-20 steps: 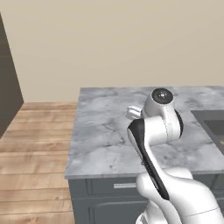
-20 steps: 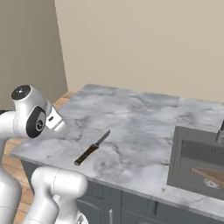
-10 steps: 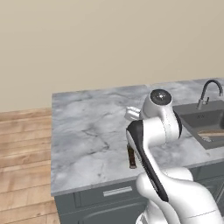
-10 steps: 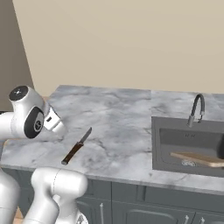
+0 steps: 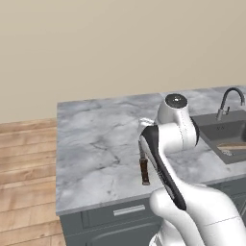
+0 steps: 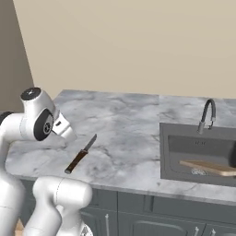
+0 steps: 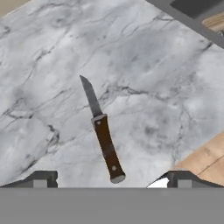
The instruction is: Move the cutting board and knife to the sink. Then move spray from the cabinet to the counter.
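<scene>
Knife (image 7: pixel 103 131) flat on counter (image 7: pixel 153 87) — beneath the hand (image 7: pixel 109 177), fingers spread, empty

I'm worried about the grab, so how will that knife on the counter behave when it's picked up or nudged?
The knife looks thin and rigid, so probably stiff and light. It lies flat on the counter, so it will likely slide or spin rather than roll. The brown handle seems the thicker, safer part for the open claw.
</scene>
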